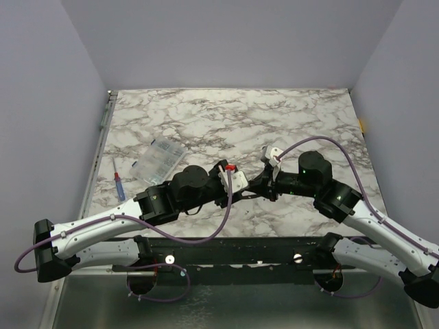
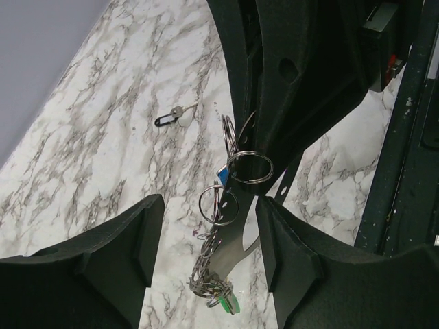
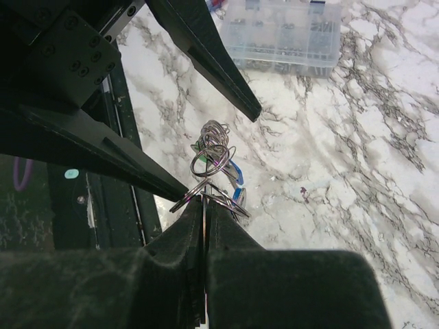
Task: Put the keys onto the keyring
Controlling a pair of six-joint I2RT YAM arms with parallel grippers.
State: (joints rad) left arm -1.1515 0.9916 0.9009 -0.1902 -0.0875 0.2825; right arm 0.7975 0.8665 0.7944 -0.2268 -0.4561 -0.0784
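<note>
The keyring (image 2: 251,166) is a hanging bunch of linked steel rings on a flat metal tag (image 2: 236,229). My right gripper (image 3: 206,200) is shut on its top end, above the marble table. On the bunch hang keys, one with a blue head (image 2: 222,175) and one with a green head (image 2: 230,301). The same bunch (image 3: 214,152) dangles just past my right fingertips. My left gripper (image 2: 209,212) is open, one finger on each side of the bunch, with a gap to it on both sides. From above, both grippers (image 1: 241,186) (image 1: 264,180) meet at the table's near middle.
A lone key with a black head (image 2: 169,118) lies on the table beyond the bunch. A clear compartment box (image 1: 159,160) sits at the left, and a blue and red pen-like tool (image 1: 119,185) lies near the left edge. The dark base rail (image 1: 226,250) runs close below the grippers.
</note>
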